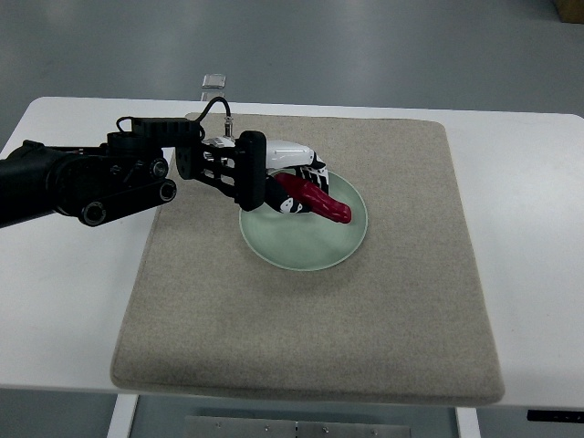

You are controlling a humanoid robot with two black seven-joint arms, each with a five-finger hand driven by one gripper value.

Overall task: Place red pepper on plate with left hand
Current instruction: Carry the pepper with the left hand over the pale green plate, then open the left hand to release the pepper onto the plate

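The left hand point(294, 182) was clamped on the red pepper point(318, 199). The pepper lay over the pale green plate point(306, 246).

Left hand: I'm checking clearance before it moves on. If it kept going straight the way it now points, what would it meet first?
The left hand, shut on the red pepper, points right and slightly toward the camera. That line crosses the plate to its far rim, then bare mat. Nothing else stands there, though its height above the plate is unclear.

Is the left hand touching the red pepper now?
Touching. The top view shows the left hand with its fingers wrapped around the red pepper, over the plate.
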